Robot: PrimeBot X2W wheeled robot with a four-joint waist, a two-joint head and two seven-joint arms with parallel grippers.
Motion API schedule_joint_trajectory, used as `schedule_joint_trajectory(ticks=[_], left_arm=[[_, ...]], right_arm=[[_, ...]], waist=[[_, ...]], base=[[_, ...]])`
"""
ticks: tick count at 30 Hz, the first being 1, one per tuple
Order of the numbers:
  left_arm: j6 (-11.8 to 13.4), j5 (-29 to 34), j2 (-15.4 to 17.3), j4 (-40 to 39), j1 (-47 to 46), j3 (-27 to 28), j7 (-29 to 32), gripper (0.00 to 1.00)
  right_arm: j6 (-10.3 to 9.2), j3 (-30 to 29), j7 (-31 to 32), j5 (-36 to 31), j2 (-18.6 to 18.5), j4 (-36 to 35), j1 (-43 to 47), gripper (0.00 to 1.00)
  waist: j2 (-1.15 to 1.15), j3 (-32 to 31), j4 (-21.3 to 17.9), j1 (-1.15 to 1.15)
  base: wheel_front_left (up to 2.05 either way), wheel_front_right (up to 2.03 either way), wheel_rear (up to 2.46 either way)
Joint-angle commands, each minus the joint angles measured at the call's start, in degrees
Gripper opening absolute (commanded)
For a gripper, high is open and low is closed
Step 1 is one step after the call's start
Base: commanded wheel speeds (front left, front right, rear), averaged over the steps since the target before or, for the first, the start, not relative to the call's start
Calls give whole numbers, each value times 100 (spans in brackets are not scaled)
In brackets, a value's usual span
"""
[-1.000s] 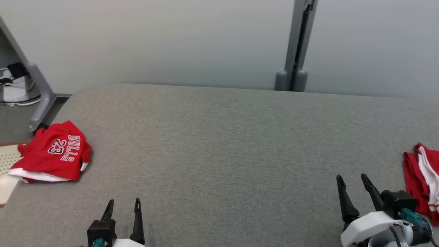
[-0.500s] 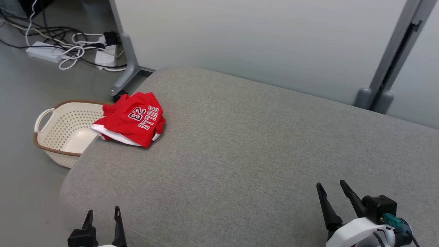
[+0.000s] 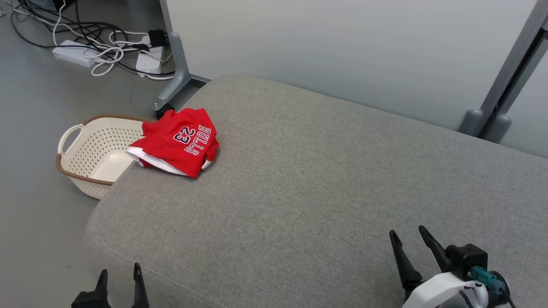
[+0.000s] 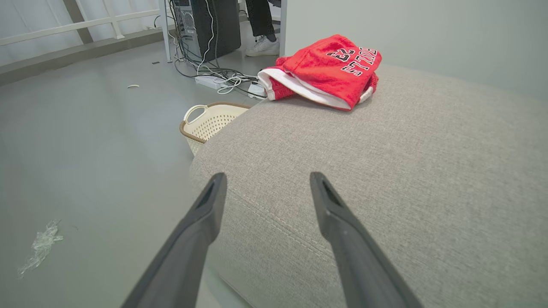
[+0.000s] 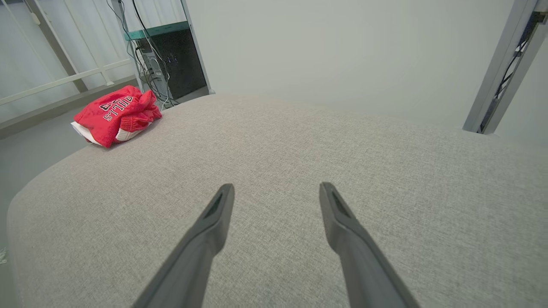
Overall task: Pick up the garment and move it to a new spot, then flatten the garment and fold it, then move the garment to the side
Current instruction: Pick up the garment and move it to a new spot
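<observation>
Red jersey (image 3: 177, 143) lies crumpled on the far left corner of a grey cushion (image 3: 321, 179), hem jutting over a floor basket (image 3: 85, 158), well apart from the left claw (image 3: 120, 270) and right claw (image 3: 406, 232), both spread and empty; a clumsy nudge could tip it off.

the basket (image 3: 81, 149) was partly hidden behind the surface (image 3: 299, 192) and the garment (image 3: 180, 141); the bottom edge cut off the left gripper (image 3: 120, 269).
</observation>
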Motion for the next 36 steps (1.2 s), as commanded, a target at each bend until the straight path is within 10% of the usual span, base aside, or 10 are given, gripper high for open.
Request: schedule_joint_trajectory(ticks=[1,15,36], left_arm=[[-25,-61,21,22,-118,19,-1,100],[-444,-291,212,1045,-1724,583,0,100],[-786,-298,1317,3647,-4197,889,0,100]], right_arm=[[-2,10,-1,-54,-37,-8,-60,100],[-2,-1,-1,-611,-40,-429,-616,100],[-2,108,0,-939,-37,-942,-1173,100]], waist=[[0,67,-83,0],[0,1089,-898,0],[0,2225,-1960,0]], base=[[0,0,0],[0,0,0],[0,0,0]])
